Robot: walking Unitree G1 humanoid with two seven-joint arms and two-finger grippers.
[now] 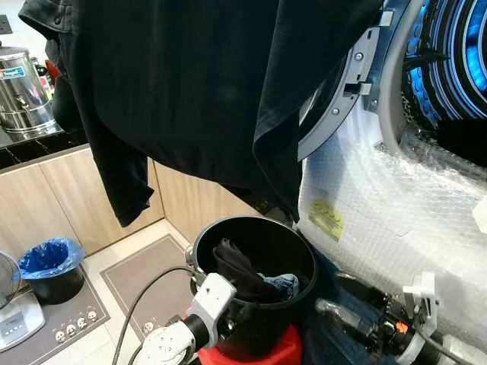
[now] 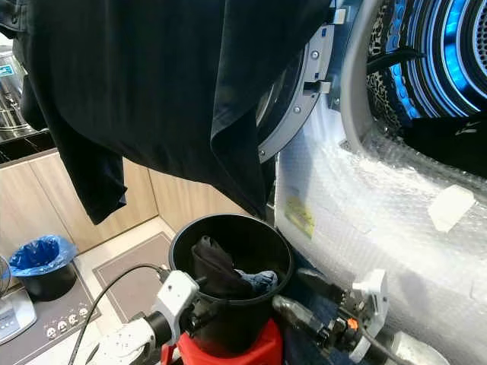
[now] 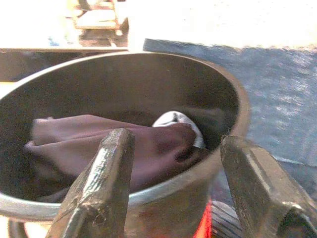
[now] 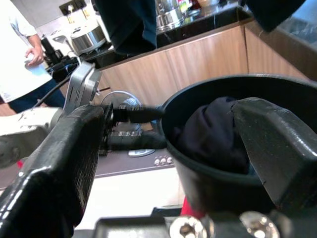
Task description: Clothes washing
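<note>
Clothes (image 1: 242, 275) lie bunched in the black bucket (image 1: 300, 251) just before us, a dark garment heaped toward its left side with a bit of blue denim (image 1: 283, 284) at its right. Our left gripper (image 3: 176, 186) reaches in low from the left, its two fingers spread apart either side of the near rim and holding nothing; our right gripper (image 4: 168, 148) comes in low from the right, fingers likewise wide and empty, aimed across the bucket's mouth. The bucket stands upright on a red base (image 1: 262, 354), pressed close to the bubble-wrapped washer front (image 1: 380, 220) on its right, with a grey floor mat (image 1: 144, 277) on its left. Above hangs a large dark shirt (image 1: 198, 91), long axis vertical, its hem dangling over the bucket. Beyond to the right, the round washer door (image 1: 346, 84) stands swung open beside the blue-lit drum (image 1: 449, 53). Far left sit wooden cabinets (image 1: 46, 201), a blue-lined bin (image 1: 50, 266) and a steel urn (image 1: 23, 87).
</note>
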